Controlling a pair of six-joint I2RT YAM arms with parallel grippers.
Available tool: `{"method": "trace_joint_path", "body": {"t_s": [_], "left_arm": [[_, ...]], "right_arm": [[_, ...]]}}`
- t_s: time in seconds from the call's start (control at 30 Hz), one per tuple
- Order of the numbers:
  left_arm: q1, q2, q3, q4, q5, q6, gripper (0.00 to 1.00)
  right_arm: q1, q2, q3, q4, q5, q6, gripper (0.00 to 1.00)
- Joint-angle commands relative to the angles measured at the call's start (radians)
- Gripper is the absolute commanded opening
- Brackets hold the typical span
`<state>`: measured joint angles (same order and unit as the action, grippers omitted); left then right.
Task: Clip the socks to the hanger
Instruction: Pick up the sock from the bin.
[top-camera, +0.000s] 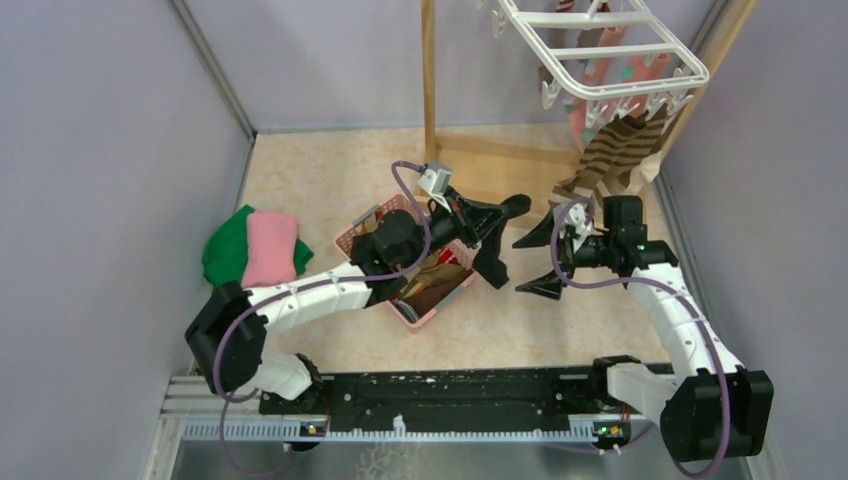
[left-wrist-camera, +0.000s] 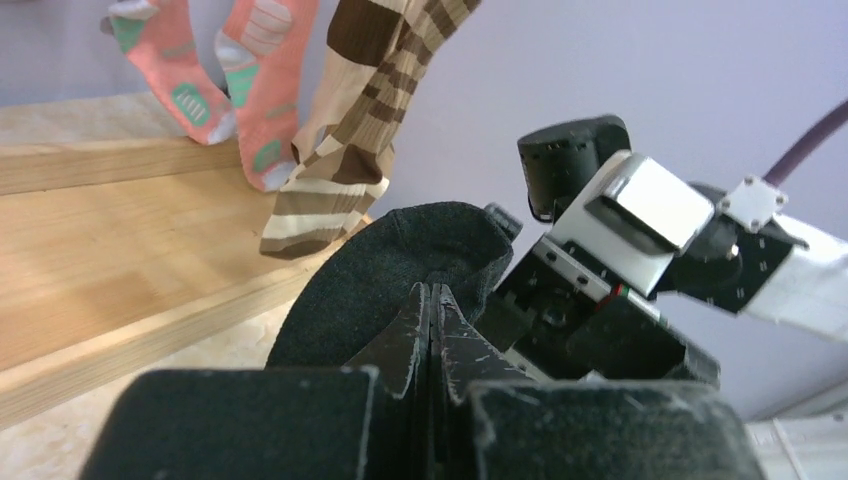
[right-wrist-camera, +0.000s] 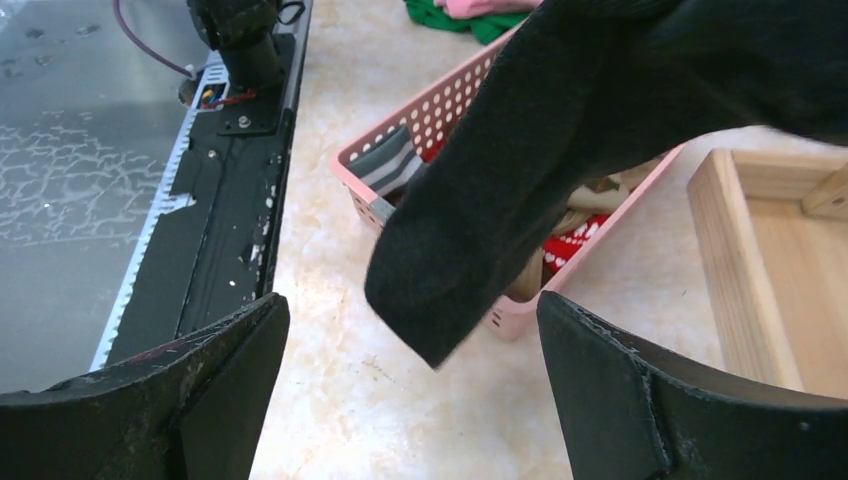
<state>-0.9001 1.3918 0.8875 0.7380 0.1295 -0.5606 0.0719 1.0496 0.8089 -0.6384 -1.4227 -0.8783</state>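
Left claw (left-wrist-camera: 432, 292) clenches black sock (left-wrist-camera: 400, 250), seemingly dangling before the spread right claw (top-camera: 518, 266).

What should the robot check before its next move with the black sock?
1. Left hand shut on the black sock: ok.
2. Right hand wide open, ready to take it: ok.
3. Sock lifted out of the pink basket: ok, it hangs from the left hand.
4. Right hand touching the sock: not ok, they look apart in the top view.
5. Free clip on the hanger: cannot tell, the clips are too small.
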Motion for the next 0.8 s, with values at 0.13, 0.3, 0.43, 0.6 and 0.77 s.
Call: {"method": "trace_joint_path", "body": {"t_s": [0.13, 0.3, 0.43, 0.6, 0.77], "left_arm": [[-0.085, 0.077, 0.097, 0.154, -0.297, -0.051, 0.00], [-0.104, 0.088, 0.108, 0.156, -0.364, -0.057, 0.00], [-0.105, 0.071, 0.085, 0.156, -0.397, -0.057, 0.00], [-0.105, 0.056, 0.067, 0.158, -0.407, -0.061, 0.00], [-0.087, 0.025, 0.000, 0.205, -0.445, -0.017, 0.34]], "right_arm": [[0.116, 0.008, -0.049, 0.324, 0.175, 0.320, 0.89], [0.143, 0.024, -0.046, 0.412, 0.300, 0.437, 0.68], [0.143, 0.018, -0.031, 0.425, 0.353, 0.482, 0.28], [0.144, 0.028, -0.016, 0.422, 0.336, 0.519, 0.11], [0.133, 0.047, 0.056, 0.206, 0.116, 0.341, 0.00]]}}
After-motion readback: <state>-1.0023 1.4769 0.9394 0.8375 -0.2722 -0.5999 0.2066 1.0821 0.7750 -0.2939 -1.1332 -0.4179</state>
